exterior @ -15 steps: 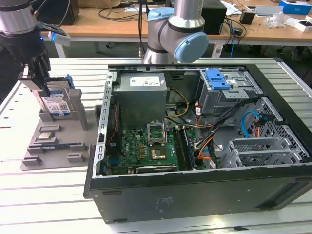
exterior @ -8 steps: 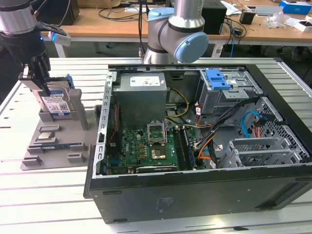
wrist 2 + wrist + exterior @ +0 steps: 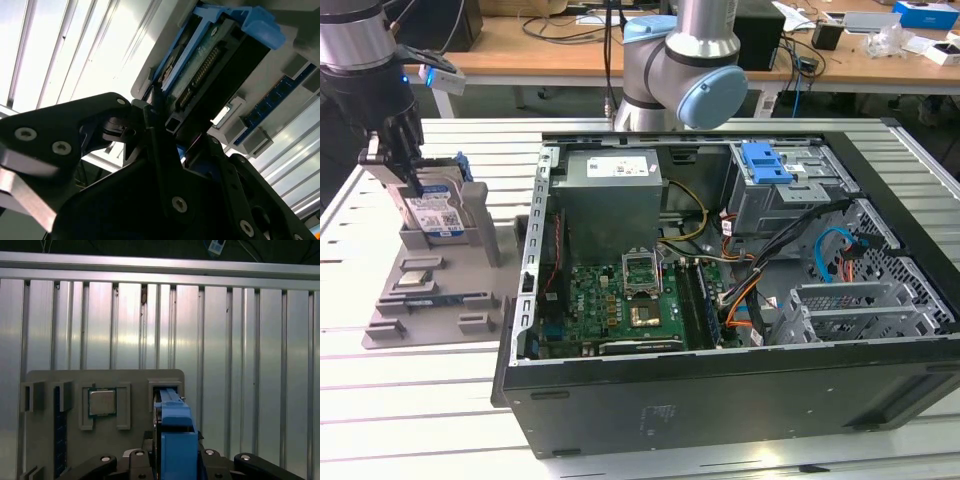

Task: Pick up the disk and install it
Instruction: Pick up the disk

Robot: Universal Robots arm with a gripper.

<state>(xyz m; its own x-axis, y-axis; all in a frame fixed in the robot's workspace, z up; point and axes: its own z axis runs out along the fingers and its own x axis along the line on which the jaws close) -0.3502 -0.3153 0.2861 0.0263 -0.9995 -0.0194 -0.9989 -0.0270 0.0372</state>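
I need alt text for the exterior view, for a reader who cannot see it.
A robot gripper is at the top of a disk standing upright in a grey holder on a metal table. To the exterior view's right lies an open computer case with its green board exposed.

Bright light glares off the slatted table (image 3: 125, 330)

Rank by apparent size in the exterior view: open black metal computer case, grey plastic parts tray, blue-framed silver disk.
Open black metal computer case
grey plastic parts tray
blue-framed silver disk
Differences are plain.
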